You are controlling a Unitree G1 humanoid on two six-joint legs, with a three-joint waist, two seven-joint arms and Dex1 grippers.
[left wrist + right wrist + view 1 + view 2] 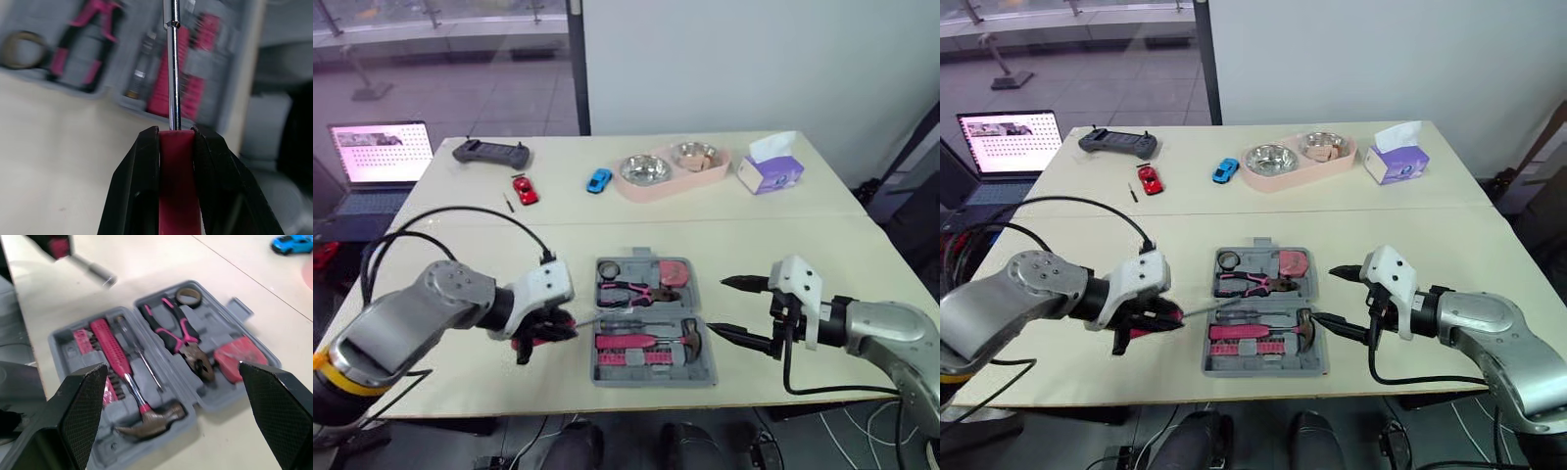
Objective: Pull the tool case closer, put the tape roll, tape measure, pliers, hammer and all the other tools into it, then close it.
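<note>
Gripping a screwdriver (172, 73) by its red handle with the left pincer (546, 330), both black fingers (142, 186) pressed against the handle's sides, at lower left of centre in the head views. Aims the steel shaft rightward, with the tip close to the left edge of the tool case (652, 380). Locates the case, spread flat with its lid back, at lower centre of the frame on the bench (803, 245), near the front edge. Seats the tape roll (609, 268), pliers (636, 291) and tape measure (673, 271) in the upper half of the case. Seats the hammer (646, 343), pink-handled, in the lower half. Holds the right pincer (717, 305) spread wide and gripping nothing, just right of the case at lower right, fingertips pointing left and apart from it. Shows, along the upper part of the frame, a laptop (380, 152) at upper left, then a controller (491, 152), red toy car (525, 188), blue toy car (599, 180), pink double bowl (671, 168) and tissue box (770, 168).
</note>
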